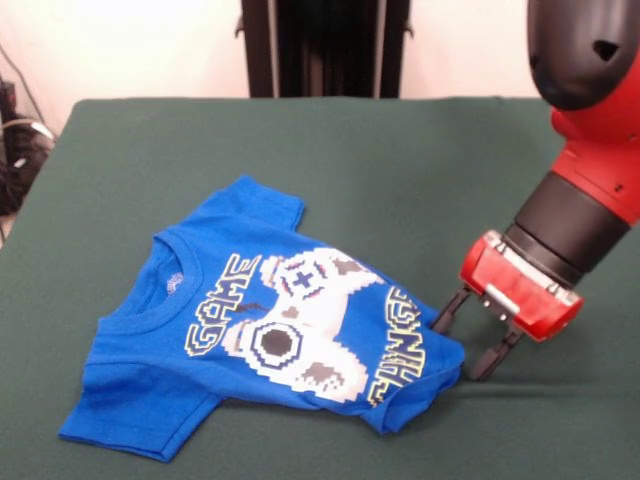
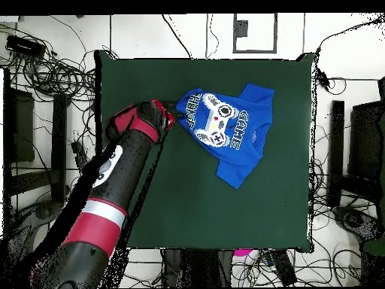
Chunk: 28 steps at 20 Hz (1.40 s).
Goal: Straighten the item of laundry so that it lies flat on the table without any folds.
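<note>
From across the table (image 1: 400,150), the blue T-shirt (image 1: 270,320) lies toward the near left, print side up, collar to the left and hem to the right. Its near sleeve is doubled under in a thick fold, and the hem corner on the right is bunched, so the second word of the lettering bends but stays mostly in sight. Just right of that corner the gripper (image 1: 466,338) hangs with its two dark fingers (image 1: 450,312) spread apart, tips at the cloth's edge; whether they touch it is hard to say. The red and black arm (image 1: 590,150) is cut off at the top right. From above, the arm hides the gripper only in part.
</note>
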Each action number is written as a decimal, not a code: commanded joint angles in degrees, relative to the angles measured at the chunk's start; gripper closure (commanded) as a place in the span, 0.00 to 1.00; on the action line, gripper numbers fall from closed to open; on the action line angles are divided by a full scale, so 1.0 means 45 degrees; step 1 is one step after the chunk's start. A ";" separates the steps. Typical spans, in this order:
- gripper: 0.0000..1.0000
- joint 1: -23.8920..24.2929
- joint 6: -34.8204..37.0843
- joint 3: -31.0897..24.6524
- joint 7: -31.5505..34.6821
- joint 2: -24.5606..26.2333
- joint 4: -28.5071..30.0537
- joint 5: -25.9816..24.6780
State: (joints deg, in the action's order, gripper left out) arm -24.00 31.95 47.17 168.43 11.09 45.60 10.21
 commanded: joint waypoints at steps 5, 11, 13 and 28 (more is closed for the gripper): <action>0.00 0.1754 -0.2938 0.2484 0.3227 0.2804 -0.0107 -0.0647; 0.00 0.1666 -0.3399 0.3751 0.3604 0.3446 -0.0070 0.0094; 0.00 0.1703 -0.3430 0.4032 0.3557 0.3570 -0.0025 0.0385; 0.00 0.3328 -0.0277 -0.5245 -0.2832 -0.0780 0.2120 -0.0128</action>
State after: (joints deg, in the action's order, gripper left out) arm -12.56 20.33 41.77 168.44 8.63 45.42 10.20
